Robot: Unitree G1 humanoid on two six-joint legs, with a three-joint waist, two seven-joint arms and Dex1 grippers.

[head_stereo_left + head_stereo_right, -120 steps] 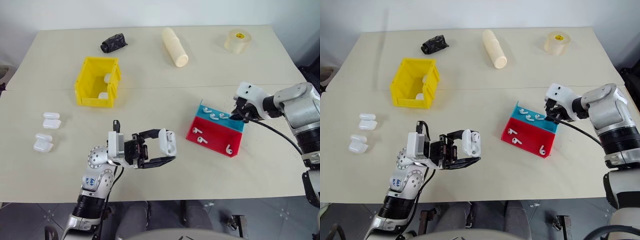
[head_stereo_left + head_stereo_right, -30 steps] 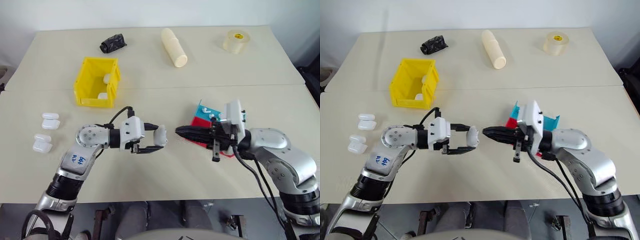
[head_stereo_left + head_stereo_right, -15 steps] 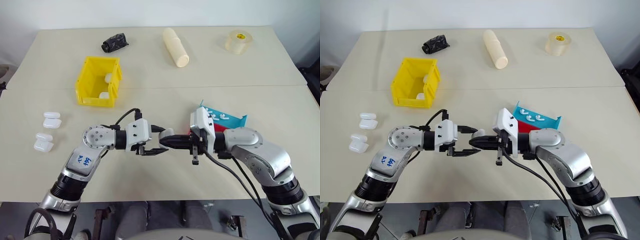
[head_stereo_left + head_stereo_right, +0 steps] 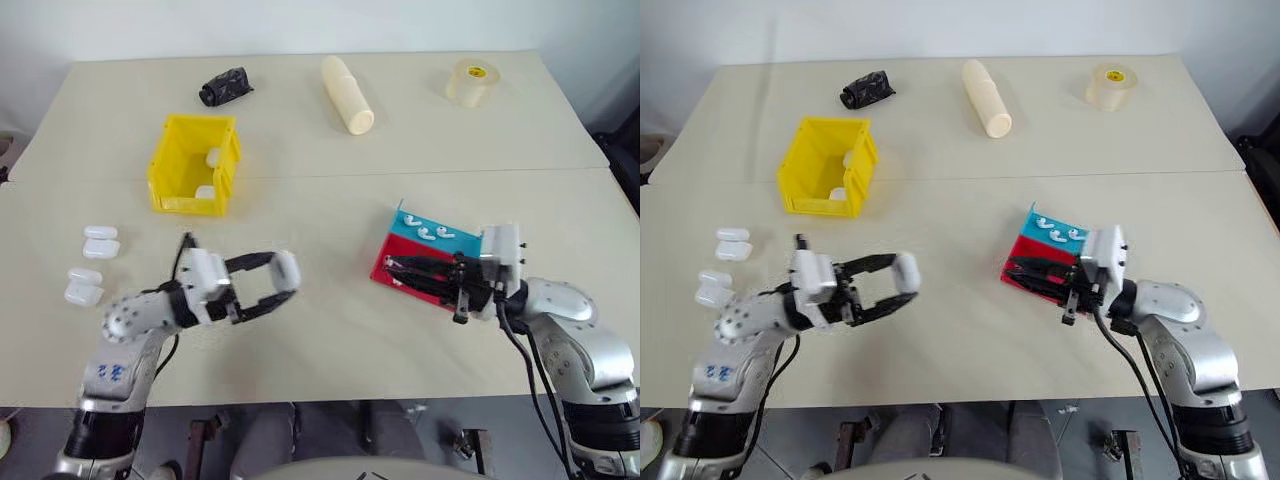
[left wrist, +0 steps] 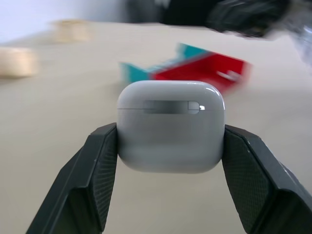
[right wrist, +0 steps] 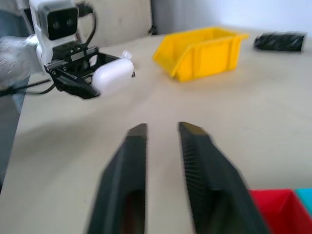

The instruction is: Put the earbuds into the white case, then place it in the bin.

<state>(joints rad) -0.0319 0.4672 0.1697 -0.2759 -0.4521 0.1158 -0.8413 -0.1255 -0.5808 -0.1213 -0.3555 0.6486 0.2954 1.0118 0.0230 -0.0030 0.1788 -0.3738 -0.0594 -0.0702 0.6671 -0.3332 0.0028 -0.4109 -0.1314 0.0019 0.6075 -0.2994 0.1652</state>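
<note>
My left gripper is shut on the white case, held above the table left of centre; in the left wrist view the case sits lid-closed between the two fingers. My right gripper hangs over the red-and-blue tray, nearly closed, with nothing between its fingers. Several earbuds lie on the tray's blue part. The yellow bin stands at the back left, with white cases inside it.
Spare white cases lie at the left edge of the table. At the back are a black crumpled object, a cream cylinder and a tape roll.
The grippers, tip to tip at the case half a second ago, have drawn apart. The left one carried the case leftward; the right one pulled back over the tray.
</note>
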